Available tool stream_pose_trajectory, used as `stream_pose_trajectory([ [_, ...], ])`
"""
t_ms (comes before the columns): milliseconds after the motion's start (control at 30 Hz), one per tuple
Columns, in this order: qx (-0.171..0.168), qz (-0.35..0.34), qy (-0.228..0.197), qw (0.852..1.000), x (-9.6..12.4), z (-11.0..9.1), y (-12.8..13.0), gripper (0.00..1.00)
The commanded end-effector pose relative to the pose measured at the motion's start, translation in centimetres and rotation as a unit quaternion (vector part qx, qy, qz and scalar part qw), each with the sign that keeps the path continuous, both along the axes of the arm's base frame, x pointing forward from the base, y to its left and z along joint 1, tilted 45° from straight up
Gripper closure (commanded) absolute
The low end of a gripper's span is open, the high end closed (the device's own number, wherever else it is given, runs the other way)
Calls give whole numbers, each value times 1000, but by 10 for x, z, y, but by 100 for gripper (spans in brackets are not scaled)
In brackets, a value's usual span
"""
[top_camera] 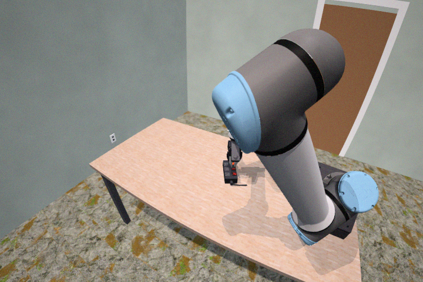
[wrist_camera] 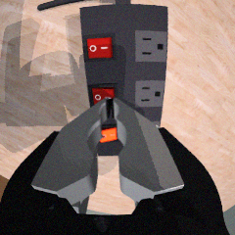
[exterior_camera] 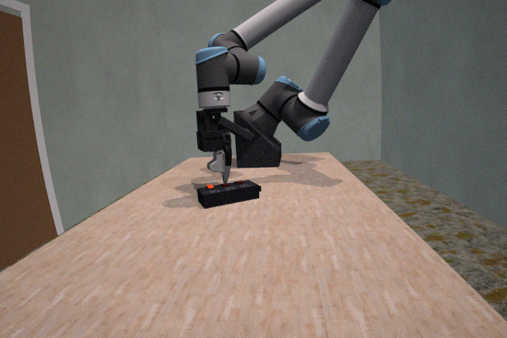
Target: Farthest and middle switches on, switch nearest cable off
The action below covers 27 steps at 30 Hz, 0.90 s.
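- Pressing stage under way, by the look of it: claw (wrist_camera: 110, 109) clenched tight on nothing, tips together as one poker, pointing straight down over the middle switch (wrist_camera: 103, 94).
- Power strip (exterior_camera: 228, 192) lying right way up on the table (exterior_camera: 262, 258), near the robot's base, cable (wrist_camera: 59, 4) trailing off the far end in the wrist view.
- Nearest-cable switch (wrist_camera: 99, 47) well ahead of the tips; farthest switch (wrist_camera: 108, 135) glowing orange behind them, seemingly lit.
- Next, probably a short push down on the correct rocker half, kept gentle so the strip stays put.
- Contact with the middle rocker: cannot tell.
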<state>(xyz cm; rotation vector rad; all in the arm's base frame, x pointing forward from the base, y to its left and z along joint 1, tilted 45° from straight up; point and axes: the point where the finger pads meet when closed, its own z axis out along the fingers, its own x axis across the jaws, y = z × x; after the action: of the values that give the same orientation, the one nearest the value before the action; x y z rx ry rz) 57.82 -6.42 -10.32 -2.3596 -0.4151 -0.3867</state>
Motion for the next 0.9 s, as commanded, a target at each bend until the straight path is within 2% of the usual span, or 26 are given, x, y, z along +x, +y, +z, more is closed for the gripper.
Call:
stream_pose_trajectory([
  [0,1,1,1,1000,-1,-3,5,100],
  [700,0,0,0,1000,0,-2,3,100],
  [867,-1,0,-1,1000,0,3,-4,100],
])
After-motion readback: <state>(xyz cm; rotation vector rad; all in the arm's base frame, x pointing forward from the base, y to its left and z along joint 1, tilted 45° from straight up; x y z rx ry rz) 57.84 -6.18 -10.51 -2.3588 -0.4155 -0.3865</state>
